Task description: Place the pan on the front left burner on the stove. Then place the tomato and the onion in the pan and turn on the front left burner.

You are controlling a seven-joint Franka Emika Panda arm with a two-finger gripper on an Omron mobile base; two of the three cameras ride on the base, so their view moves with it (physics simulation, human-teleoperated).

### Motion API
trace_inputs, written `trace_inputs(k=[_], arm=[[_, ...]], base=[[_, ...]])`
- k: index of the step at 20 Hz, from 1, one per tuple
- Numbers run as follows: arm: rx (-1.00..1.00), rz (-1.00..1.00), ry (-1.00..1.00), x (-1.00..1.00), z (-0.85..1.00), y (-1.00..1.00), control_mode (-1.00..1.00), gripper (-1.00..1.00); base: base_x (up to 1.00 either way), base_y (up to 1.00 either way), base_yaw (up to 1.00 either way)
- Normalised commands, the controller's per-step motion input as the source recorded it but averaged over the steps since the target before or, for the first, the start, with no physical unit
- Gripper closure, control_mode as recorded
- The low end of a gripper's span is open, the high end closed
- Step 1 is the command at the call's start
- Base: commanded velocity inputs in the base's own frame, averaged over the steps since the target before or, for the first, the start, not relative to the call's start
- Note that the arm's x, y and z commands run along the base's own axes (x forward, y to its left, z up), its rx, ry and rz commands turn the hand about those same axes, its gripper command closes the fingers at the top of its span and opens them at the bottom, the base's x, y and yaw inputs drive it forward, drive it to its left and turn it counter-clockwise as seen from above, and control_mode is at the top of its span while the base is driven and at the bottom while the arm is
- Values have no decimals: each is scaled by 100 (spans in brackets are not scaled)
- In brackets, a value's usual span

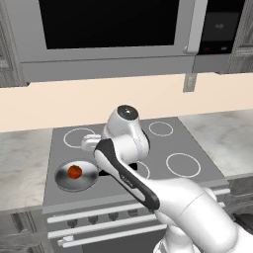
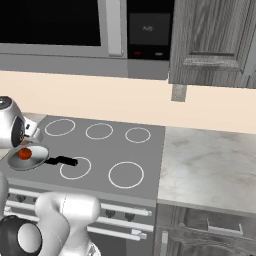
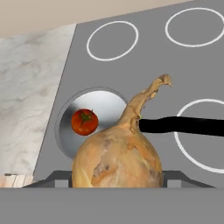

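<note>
So standing here watching: the stove (image 1: 197,143) is the big grey cooktop with white rings. The pan (image 1: 63,181) already sits at its front left corner, presumably on the front left burner, though the ring itself is hidden under it. Its black handle (image 3: 183,126) runs straight out to the right along the stove front, so the pan's long axis lies across the cooktop, parallel to the front edge.

The tomato (image 3: 84,121) is already inside the pan, stem side up, a bit left of centre in the hand view.

That leaves the onion (image 3: 117,157), which is the step in hand as far as I can judge. It's held up above the stove, huge in the hand view, body near the fingers and pointed dry tip aimed up and away, leaning right. Its long axis runs roughly across the gripper's line of sight.

The gripper (image 3: 117,181) is pinching the onion, with the jaws fairly wide around the bulb.

Next move, I'd guess: shift a little toward the pan's open floor beside the tomato, lower, then let go. After that, the knob.
</note>
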Motion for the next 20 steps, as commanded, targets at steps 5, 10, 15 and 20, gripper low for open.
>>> trace_inputs(k=[5,10,15,20], arm=[[0,0,2,22,-29,4,-100,100],[0,0,7,1,-33,30,-100,100],[-1,0,5,8,-23,21,-100,100],[-3,0,4,22,-24,6,-100,100]], base=[[0,0,0],[0,0,0],[0,0,0],[0,0,0]])
